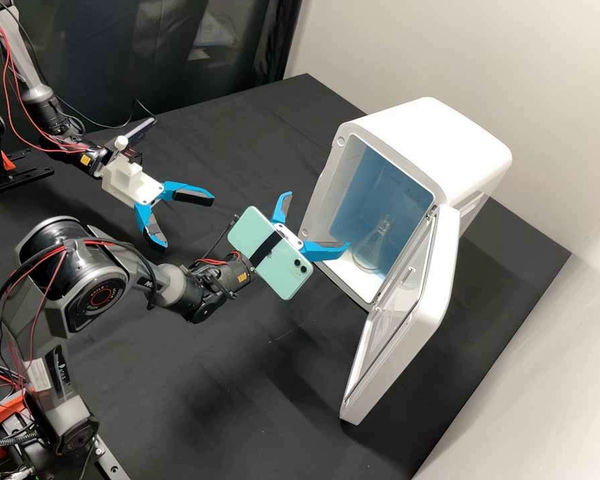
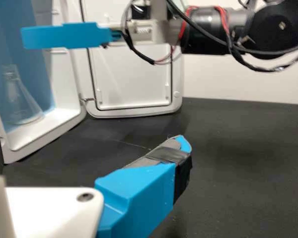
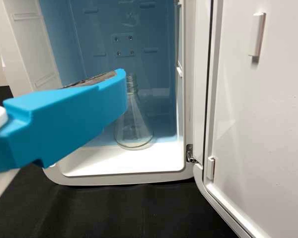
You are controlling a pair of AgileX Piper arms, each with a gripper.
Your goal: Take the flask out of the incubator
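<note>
The flask (image 1: 380,241) stands upright on the floor of the incubator (image 1: 440,143), deep inside and close to its blue back wall. It is clear glass with a wide base and a narrow neck. The door (image 1: 400,313) of the incubator hangs wide open at one side of the opening.

The right claw (image 1: 310,227) is just in front of the opening, with its two blue fingers spread well apart and nothing between them. The left claw (image 1: 177,213) is farther from the incubator, above the bench (image 1: 247,380); its fingers are also apart and empty.

I judge that the reach into the incubator is the risky part. The flask is far back, so the right claw must go deep, and a finger can strike the rim of the opening or push the flask against the back wall. The smooth glass may slip if the fingers close on the sloping body and not on the neck. The mint-green phone (image 1: 270,257) strapped on the right wrist is wide and could catch on the door or the rim.
</note>
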